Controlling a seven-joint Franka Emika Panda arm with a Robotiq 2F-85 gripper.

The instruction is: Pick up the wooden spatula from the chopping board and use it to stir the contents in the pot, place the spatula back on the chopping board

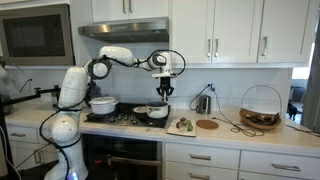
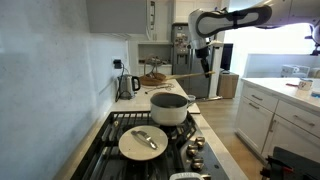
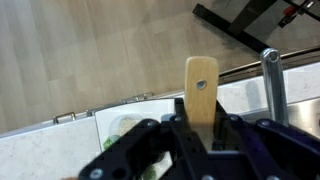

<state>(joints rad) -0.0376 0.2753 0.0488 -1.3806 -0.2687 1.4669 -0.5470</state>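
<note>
My gripper (image 3: 200,128) is shut on the wooden spatula (image 3: 201,88). Its pale handle, with a hole near the end, sticks out between the black fingers in the wrist view. In an exterior view the gripper (image 1: 163,90) hangs a little above the white saucepan on the stove, and the spatula sticks out sideways. The chopping board (image 1: 182,125) lies on the counter just right of the stove. In the wrist view the chopping board (image 3: 122,130) shows as a pale patch with greenish bits at lower left. From the other side, the gripper (image 2: 205,62) is high over the counter's front edge.
A taller white pot (image 1: 102,104) stands on the stove's left side. A round wooden disc (image 1: 206,124), a kettle (image 1: 203,103) and a wire basket (image 1: 260,108) sit on the counter to the right. The range hood (image 1: 125,30) hangs above the arm.
</note>
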